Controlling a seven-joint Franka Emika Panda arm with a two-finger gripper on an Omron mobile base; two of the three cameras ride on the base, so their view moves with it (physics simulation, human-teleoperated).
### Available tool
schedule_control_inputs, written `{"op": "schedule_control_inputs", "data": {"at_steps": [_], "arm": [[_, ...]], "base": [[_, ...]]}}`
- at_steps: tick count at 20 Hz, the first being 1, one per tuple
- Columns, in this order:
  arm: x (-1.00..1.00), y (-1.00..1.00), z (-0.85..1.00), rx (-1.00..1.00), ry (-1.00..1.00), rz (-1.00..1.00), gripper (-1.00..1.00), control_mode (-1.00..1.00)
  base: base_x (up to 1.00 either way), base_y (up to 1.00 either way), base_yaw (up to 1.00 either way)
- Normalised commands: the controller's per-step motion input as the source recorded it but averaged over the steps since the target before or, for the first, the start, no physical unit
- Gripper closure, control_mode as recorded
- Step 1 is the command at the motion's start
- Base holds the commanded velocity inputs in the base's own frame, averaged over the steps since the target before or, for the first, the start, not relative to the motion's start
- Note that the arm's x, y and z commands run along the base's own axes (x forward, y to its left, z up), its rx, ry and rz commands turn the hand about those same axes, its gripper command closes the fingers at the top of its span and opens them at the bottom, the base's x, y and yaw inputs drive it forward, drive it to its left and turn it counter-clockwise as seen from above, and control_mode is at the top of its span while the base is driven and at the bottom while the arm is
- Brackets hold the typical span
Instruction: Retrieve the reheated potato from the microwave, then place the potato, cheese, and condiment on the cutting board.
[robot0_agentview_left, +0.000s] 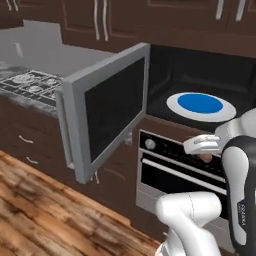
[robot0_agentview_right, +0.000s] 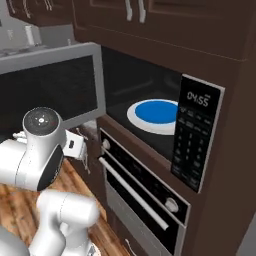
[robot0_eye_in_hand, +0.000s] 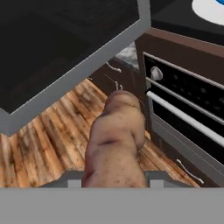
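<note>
The potato (robot0_eye_in_hand: 117, 140) sits pinched between the jaws, which are closed partway on its near end, and most of its lumpy length sticks out past them over the wooden floor (robot0_eye_in_hand: 52, 135), just in front of the oven (robot0_eye_in_hand: 188, 113) and below the swung-out microwave door (robot0_agentview_left: 107, 110). The gripper (robot0_agentview_left: 204, 146) hangs outside the microwave (robot0_agentview_right: 150, 85), under its open front and level with the oven's knob row; the blue-and-white plate (robot0_agentview_left: 201, 106) lies bare inside. The main risk, as I judge it, is the grip itself: the hold is near one end, so the long free part acts as a lever, and a quick swing or a sharp turn of the base could twist the potato loose and drop it on the floor. A second risk is the door, which stands wide open beside the arm; if the arm lifts or sweeps toward it while carrying, the potato's far end or the wrist could clip its lower edge. The oven handle (robot0_eye_in_hand: 183, 116) is close on the other side, and brushing it could also knock the potato askew. The board, cheese and condiment cannot be placed from here, so the carry may be long.
</note>
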Motion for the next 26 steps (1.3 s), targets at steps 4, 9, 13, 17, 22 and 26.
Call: {"op": "schedule_control_inputs", "data": {"at_steps": [4,9,13,17,22,26], "arm": [[0.00,0.00,0.00,0.00,0.00,0.00,1.00,1.00],[0.00,0.00,0.00,0.00,0.00,0.00,1.00,1.00],[0.00,0.00,0.00,0.00,0.00,0.00,1.00,1.00],[0.00,0.00,0.00,0.00,0.00,0.00,1.00,1.00],[0.00,0.00,0.00,0.00,0.00,0.00,1.00,1.00],[0.00,0.00,0.00,0.00,0.00,0.00,1.00,1.00]], "base": [[-0.50,-0.34,0.63],[-0.56,-0.24,0.37],[-0.54,-0.07,0.19],[-0.36,0.22,0.16],[-0.29,0.59,0.19],[-0.25,0.69,0.18]]}}
